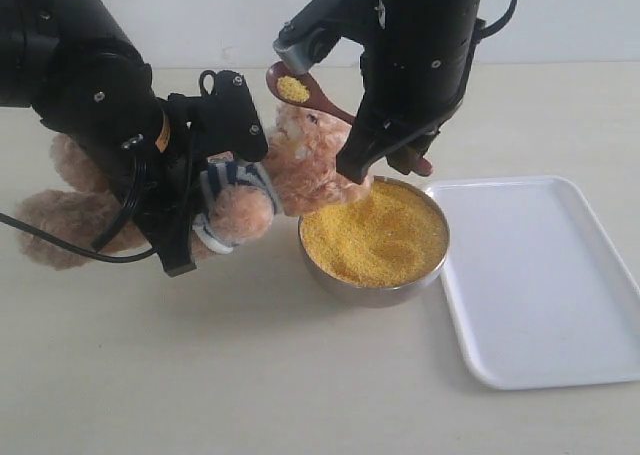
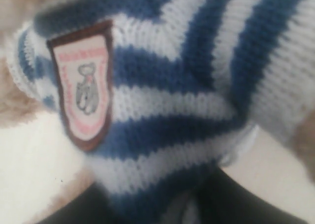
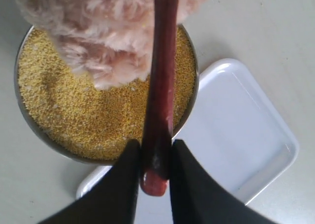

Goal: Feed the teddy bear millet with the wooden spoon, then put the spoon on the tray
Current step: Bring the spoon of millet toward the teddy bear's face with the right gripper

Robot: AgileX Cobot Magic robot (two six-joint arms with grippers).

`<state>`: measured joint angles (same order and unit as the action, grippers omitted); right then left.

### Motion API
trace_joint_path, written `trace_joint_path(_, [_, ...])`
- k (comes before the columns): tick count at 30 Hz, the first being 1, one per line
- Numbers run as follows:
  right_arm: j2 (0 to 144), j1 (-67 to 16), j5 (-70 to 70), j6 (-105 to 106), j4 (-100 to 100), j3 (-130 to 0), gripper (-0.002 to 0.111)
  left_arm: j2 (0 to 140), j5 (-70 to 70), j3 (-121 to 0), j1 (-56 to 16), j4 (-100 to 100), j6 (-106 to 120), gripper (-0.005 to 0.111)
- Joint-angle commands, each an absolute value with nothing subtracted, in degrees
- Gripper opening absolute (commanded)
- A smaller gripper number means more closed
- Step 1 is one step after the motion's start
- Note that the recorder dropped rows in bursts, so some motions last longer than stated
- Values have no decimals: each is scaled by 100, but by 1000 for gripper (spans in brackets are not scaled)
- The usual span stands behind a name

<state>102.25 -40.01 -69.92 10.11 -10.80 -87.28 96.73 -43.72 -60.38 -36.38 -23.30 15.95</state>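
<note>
The millet [image 1: 372,237] sits in the bowl [image 1: 372,293], teddy bear [image 1: 305,175] left, tray [image 1: 540,275] right

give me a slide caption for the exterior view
Right gripper holds the wooden spoon with millet by the head of the teddy bear; left gripper grips its body

Yellow-orange millet [image 1: 375,237], white tray [image 1: 540,275]

Exterior angled down over the worktop [image 1: 250,375]; left wrist close-up on teddy bear [image 2: 197,111]; right wrist above millet [image 3: 88,111] and tray [image 3: 236,130], both shared with exterior.
</note>
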Motion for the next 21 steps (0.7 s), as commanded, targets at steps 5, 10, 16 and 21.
trace_joint_path(5, [10415,-4444,-6996,773,-1733,-8772,-1,9657,-4318,-6088,-3667,-2294,1498,4])
trace_joint_path(10, [10455,-4444,-6996,758,-2018,-8772,-1,9657,-4383,-6088,-3667,-2294,1498,4])
trace_joint_path(16, [10455,-4454,-6996,692,-2406,-8772,-1,9657,-4372,-6088,-3667,-2306,1498,4])
trace_joint_path(21, [10455,-4454,-6996,755,-2503,-8772,-1,9657,-4336,-6088,-3667,-2315,1498,4])
